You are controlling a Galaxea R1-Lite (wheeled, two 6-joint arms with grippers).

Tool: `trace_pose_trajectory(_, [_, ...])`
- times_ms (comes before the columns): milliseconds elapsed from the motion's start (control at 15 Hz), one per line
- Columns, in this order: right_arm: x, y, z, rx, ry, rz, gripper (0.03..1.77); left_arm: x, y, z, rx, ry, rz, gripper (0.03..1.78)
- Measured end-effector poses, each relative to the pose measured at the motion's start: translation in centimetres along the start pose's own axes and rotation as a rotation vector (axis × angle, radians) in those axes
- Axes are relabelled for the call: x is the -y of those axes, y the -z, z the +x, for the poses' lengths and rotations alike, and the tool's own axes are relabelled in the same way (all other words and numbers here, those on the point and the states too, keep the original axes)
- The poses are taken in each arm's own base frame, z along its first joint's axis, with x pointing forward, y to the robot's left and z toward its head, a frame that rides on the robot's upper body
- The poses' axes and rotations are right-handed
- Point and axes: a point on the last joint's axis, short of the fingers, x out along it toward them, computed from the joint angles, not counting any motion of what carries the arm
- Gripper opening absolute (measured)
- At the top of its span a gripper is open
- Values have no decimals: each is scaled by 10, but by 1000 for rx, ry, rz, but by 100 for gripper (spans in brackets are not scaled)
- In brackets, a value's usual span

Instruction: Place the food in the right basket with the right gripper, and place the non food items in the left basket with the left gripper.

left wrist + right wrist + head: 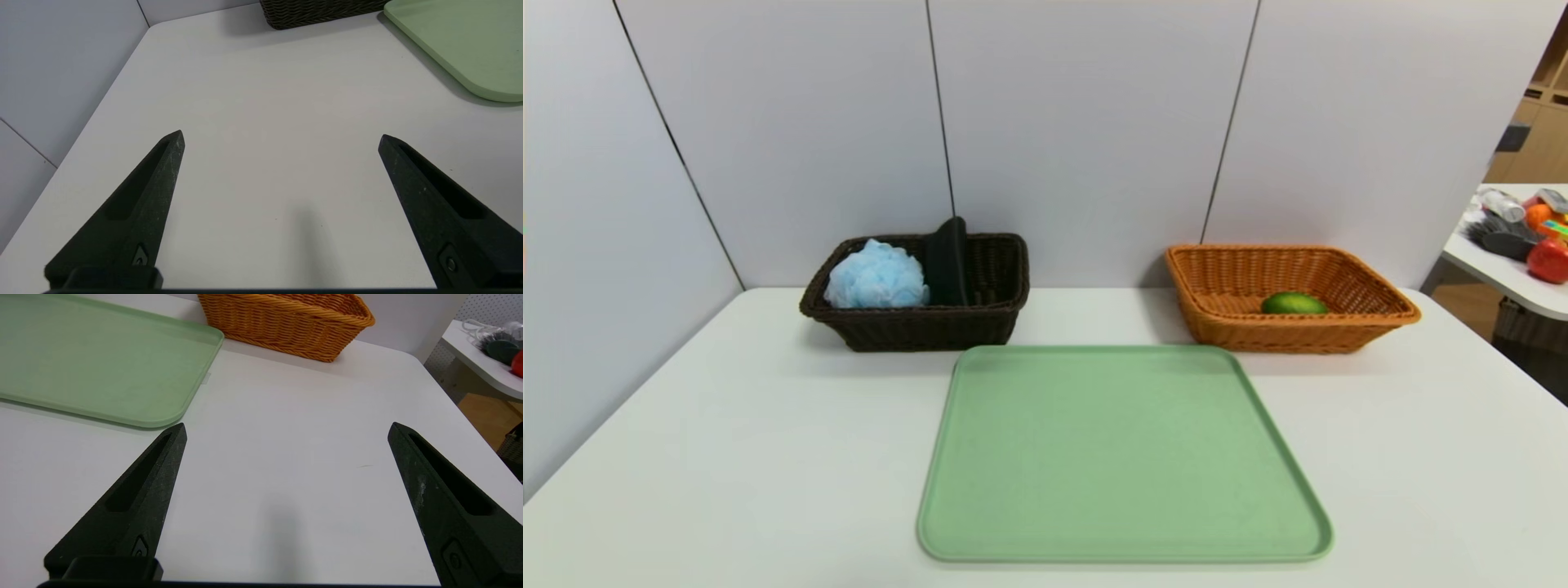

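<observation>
Standing parked over the bare near part of the table (727,457), the left fingers (281,132) and right fingers (289,422) are spread wide and hold nothing. Ahead of the left fingers, beyond their tips, the dark basket (923,331) contains the blue pouf (878,276) and the upright-leaning black case (947,261); ahead of the right fingers, the orange basket (1282,335) contains the green fruit (1294,304). Sorting is judged complete, with no item seen left to place.
</observation>
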Motion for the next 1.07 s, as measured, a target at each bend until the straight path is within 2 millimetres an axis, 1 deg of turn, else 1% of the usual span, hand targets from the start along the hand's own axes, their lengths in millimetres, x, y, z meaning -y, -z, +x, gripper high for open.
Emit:
trace_pose_trajectory(200, [0, 0, 0, -1, 1, 15, 170, 0, 0, 0, -1, -3, -10, 169])
trace_pose_trajectory(467, [0, 0, 0, -5, 8, 54, 170, 0, 0, 0, -2, -6, -94, 169])
trace_pose_trajectory(600, [0, 0, 0, -6, 11, 117, 170, 0, 0, 0, -3, -16, -100, 169])
trace_pose_trajectory(800, [0, 1, 0, -8, 15, 133, 170, 0, 0, 0, -3, -20, -100, 169])
trace_pose_trajectory(1067, [1, 1, 0, -8, 36, 198, 170, 0, 0, 0, -3, -20, -100, 169])
